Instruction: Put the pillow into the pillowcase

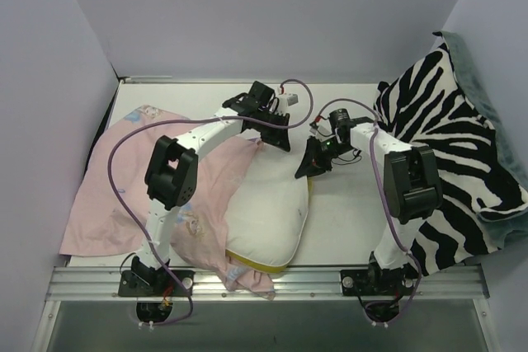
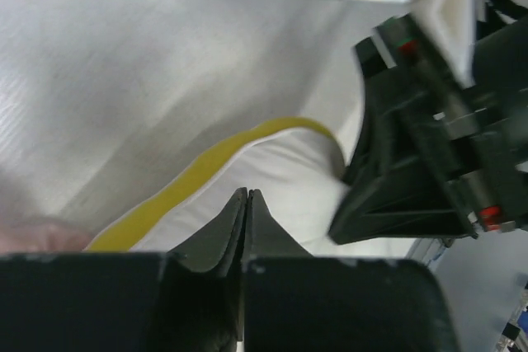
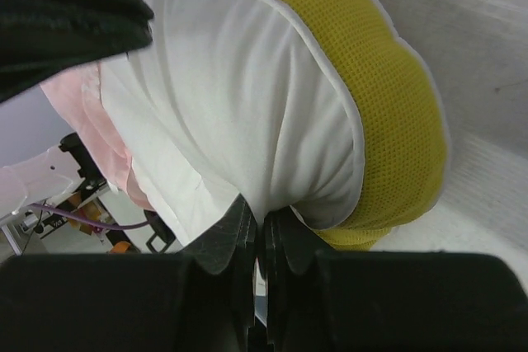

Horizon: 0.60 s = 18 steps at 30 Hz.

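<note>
backdrop: pale lilac walls close in three sides of a white tabletop (image 1: 346,220); a metal rail (image 1: 272,282) runs along the near edge.
pillow: plump white rectangular pillow (image 1: 268,212) with a yellow mesh band around its side edge. it lies mid-table between the two arms, its left edge against pink cloth.
pillowcase: thin fabric pillowcase (image 1: 124,187), pale pink side up with a faint cartoon print. it is spread crumpled over the left half of the table, beneath the left arm, and a fold of it reaches the rail under the pillow's near corner.
left gripper (image 2: 247,204): at the pillow's far end, black fingers pressed together tip to tip just above the white fabric near the yellow band. i cannot tell whether any cloth is caught.
right gripper (image 3: 262,224): at the pillow's far right corner, jaws closed, pinching white pillow fabric beside the yellow band; creases run into the tips.
blanket: black-and-white zebra-striped blanket (image 1: 450,146), heaped at the right wall, apart from the pillow.
</note>
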{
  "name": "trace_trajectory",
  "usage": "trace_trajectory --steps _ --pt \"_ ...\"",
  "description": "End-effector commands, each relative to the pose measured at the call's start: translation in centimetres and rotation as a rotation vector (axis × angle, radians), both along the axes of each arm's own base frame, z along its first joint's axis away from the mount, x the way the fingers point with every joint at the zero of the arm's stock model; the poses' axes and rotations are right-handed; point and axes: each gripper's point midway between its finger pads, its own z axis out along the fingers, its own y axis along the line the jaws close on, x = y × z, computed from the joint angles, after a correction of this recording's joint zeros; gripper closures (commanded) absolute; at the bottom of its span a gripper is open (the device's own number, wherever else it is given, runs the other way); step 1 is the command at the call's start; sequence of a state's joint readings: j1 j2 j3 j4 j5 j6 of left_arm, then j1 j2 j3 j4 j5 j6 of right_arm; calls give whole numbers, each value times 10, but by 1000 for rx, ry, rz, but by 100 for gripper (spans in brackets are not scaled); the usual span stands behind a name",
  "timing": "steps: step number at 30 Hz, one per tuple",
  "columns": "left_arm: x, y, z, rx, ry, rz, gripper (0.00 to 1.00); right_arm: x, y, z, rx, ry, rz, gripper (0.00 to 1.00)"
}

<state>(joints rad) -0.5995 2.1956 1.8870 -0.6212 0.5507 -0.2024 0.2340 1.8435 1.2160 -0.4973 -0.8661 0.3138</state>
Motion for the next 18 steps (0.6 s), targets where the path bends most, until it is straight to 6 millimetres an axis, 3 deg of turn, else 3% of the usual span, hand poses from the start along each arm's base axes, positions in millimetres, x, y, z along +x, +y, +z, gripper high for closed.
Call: trace_trajectory --steps 1,2,3,6,9,12,16,18 --pt "0 -23 58 -150 -66 -13 99 -1 12 29 83 -37 23 100" --pt "14 -11 56 -90 -121 49 92 -3 10 31 83 -45 22 100" --pt "24 -2 55 -43 -179 70 71 -7 6 27 68 -41 20 100" --pt "51 36 54 151 -370 143 37 -15 2 26 55 -42 25 100" --pt "62 76 40 338 -421 192 23 -22 0 21 46 -30 26 100" --pt "61 92 17 426 -406 130 20 -26 -2 20 41 -26 28 100" --pt "52 93 -19 468 -316 68 18 -28 -3 19 37 -34 34 100" --pt "49 87 -26 446 -282 51 18 -27 -3 19 35 -34 33 100"
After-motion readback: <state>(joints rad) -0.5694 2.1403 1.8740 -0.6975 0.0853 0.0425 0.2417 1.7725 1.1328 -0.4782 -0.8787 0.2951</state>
